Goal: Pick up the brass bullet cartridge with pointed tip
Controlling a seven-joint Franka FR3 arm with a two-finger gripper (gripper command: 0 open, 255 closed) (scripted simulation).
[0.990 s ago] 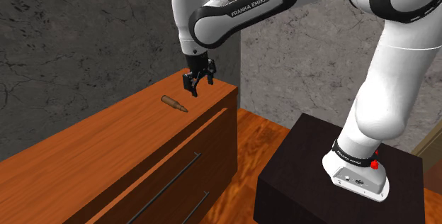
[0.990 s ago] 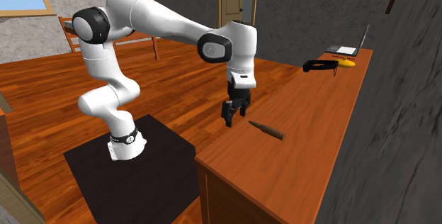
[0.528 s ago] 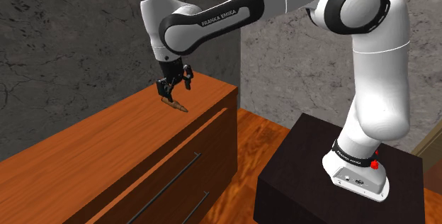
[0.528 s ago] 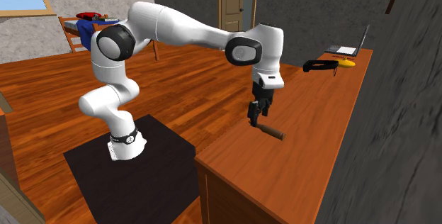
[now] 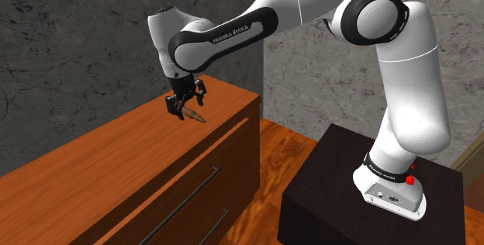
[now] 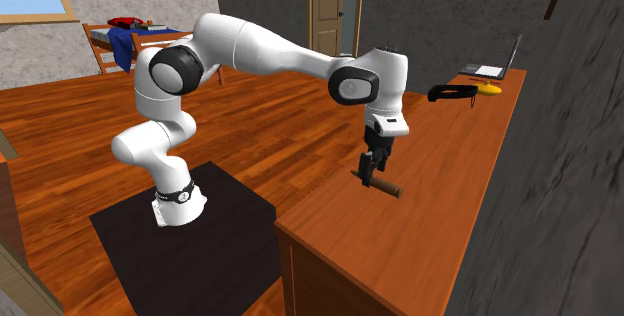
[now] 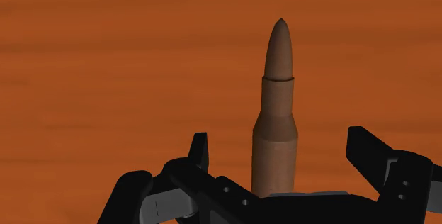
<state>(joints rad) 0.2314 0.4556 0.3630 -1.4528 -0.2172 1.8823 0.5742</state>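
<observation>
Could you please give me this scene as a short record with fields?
cartridge: brown, pointed, lying flat on the desk
gripper: open, low over the cartridge, straddling its case without touching
desk: reddish wood
held: nothing
far end of desk: laptop

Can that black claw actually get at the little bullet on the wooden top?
Probably yes: the gripper hangs just above the cartridge, open fingers either side of it, not touching, with nothing between them and it on the wooden top.
</observation>
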